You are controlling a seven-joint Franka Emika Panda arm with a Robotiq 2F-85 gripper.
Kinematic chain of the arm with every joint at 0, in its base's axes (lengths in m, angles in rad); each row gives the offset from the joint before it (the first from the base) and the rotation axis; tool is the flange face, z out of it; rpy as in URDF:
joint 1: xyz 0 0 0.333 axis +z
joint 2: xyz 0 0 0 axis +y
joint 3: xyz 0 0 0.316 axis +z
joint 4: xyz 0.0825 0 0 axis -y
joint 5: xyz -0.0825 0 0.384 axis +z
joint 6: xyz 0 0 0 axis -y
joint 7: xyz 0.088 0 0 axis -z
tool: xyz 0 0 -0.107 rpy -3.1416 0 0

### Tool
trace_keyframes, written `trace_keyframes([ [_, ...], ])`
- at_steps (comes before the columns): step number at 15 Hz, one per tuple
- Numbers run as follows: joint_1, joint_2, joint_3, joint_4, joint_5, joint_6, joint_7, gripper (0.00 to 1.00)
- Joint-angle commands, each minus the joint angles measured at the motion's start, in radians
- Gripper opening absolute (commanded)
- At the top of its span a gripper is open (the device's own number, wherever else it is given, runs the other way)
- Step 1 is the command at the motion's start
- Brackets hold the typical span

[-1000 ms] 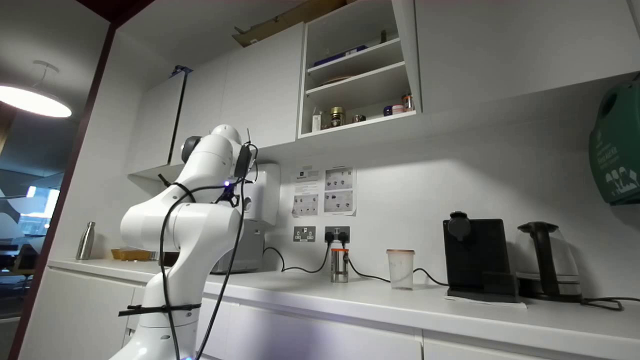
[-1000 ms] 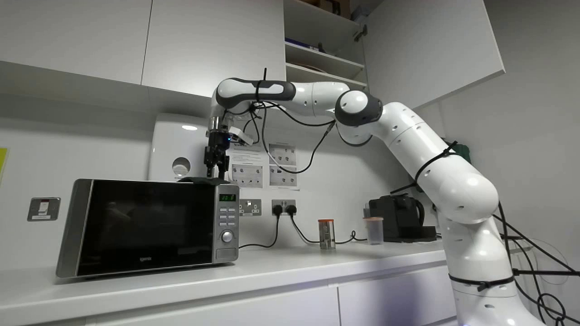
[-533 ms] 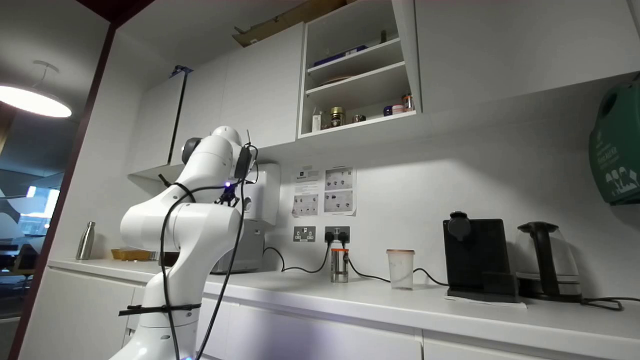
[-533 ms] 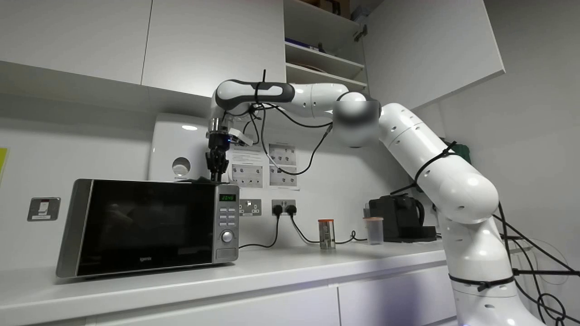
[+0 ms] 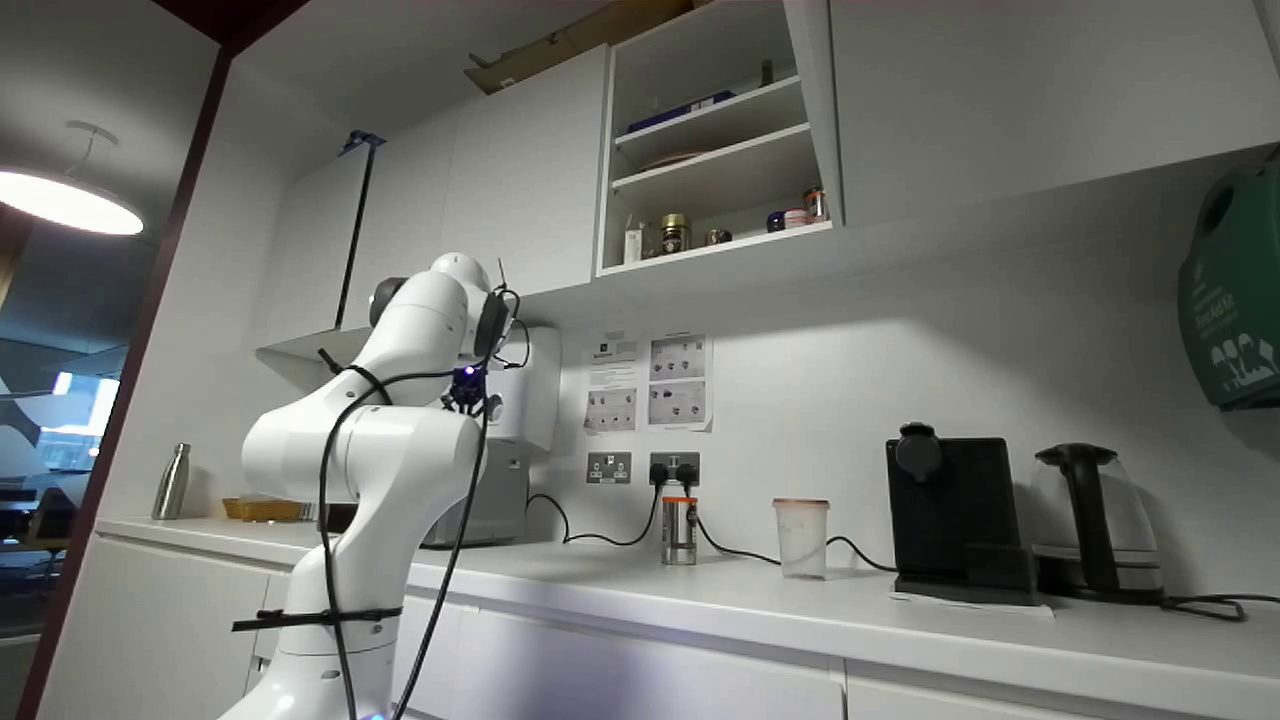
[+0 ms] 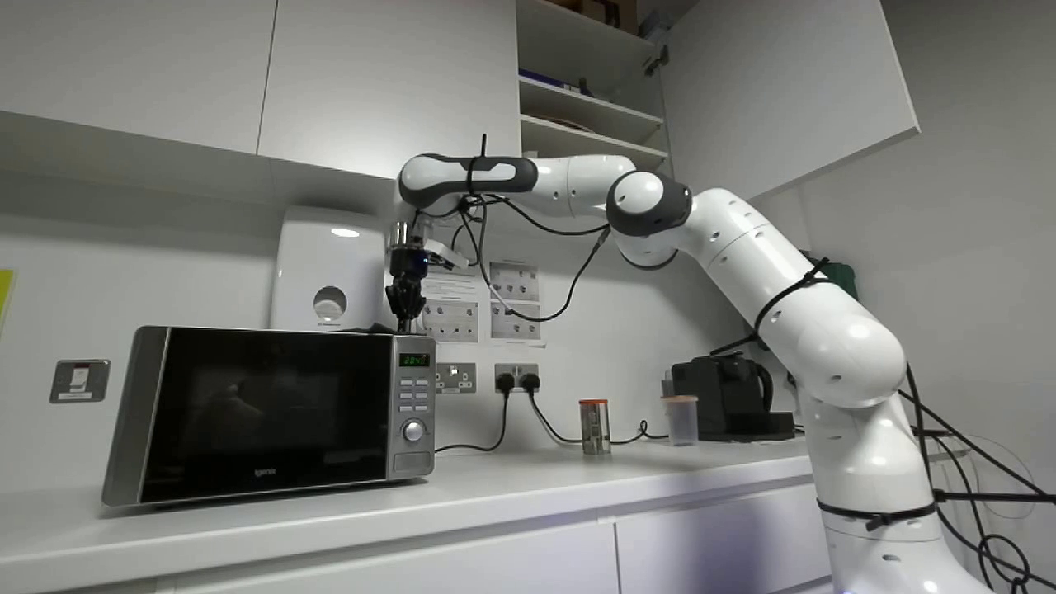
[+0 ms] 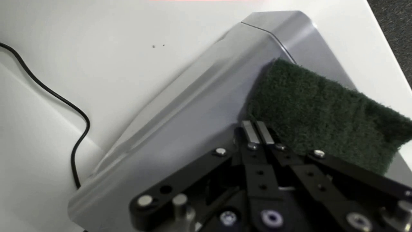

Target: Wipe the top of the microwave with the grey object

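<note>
Microwave (image 7: 193,132) partly hidden beneath dark-green pad (image 7: 322,109).

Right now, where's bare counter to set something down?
Bare counter: between the microwave and silver canister, in front of the cable; also the front strip before canister and tub. Crowded: microwave top, with gripper and green pad; coffee machine beside kettle.

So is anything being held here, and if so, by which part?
It cannot be told: the gripper is shut at the edge of the green pad, but whether it pinches that edge is unclear.

Silver microwave (image 6: 268,412), dark green pad (image 7: 325,111) atop
</note>
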Motion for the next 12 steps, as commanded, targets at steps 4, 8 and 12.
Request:
trace_keyframes([
  [4,-0.083,-0.015,-0.038,-0.032,0.014,-0.018,0.016,0.01],
  [8,-0.091,0.002,-0.038,-0.013,0.006,-0.024,0.016,0.01],
  [12,-0.071,0.013,-0.034,0.004,0.0,-0.031,0.016,0.01],
])
